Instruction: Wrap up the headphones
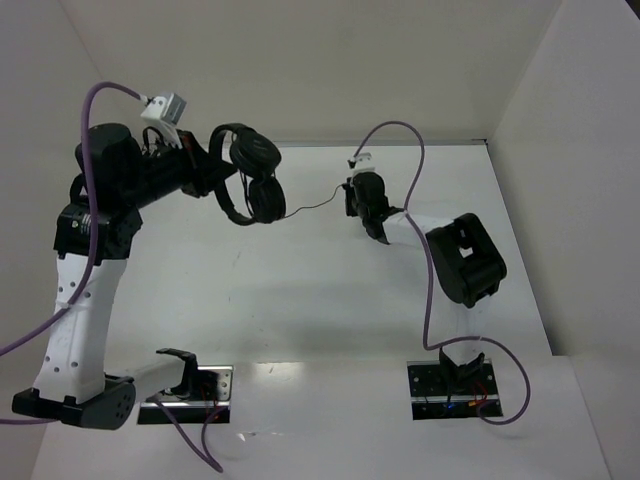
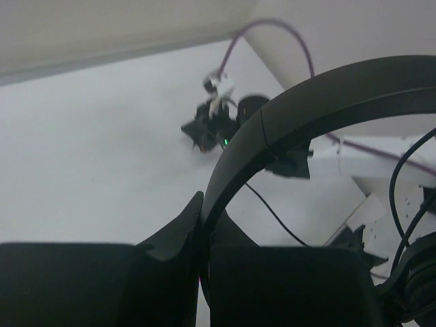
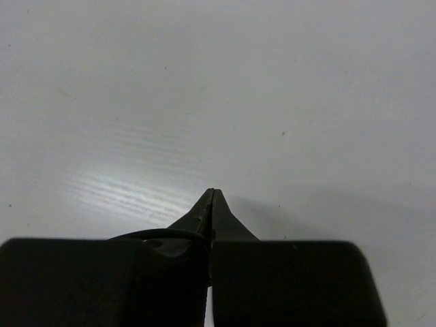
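Your left pincer (image 2: 204, 212) is gripping the headphones (image 1: 254, 176) by the thin black headband (image 2: 327, 95). In the left wrist view its two fingers are pressing on either side of the band, which is arching up and away to the right. That arm is holding the headphones in the air above the far left part of the table (image 1: 300, 300), and nothing of them is touching the surface. The two round ear pads are hanging one above the other in the top view, the upper one (image 1: 256, 152) just beside the pincer and the lower one (image 1: 268, 199) nearer the middle of the table.

The thin dark cord (image 1: 315, 207) is running from the lower pad across open space to your right arm, sagging slightly and staying off the table. Your right pincer (image 3: 211, 199) is standing fully closed, fingertips meeting in a point. In its own wrist view a thin dark loop of cord is curving in from the left and disappearing between the fingers, so it is pinching the cord. More cord is looping beside the ear pad at the right edge of the left wrist view (image 2: 402, 177).
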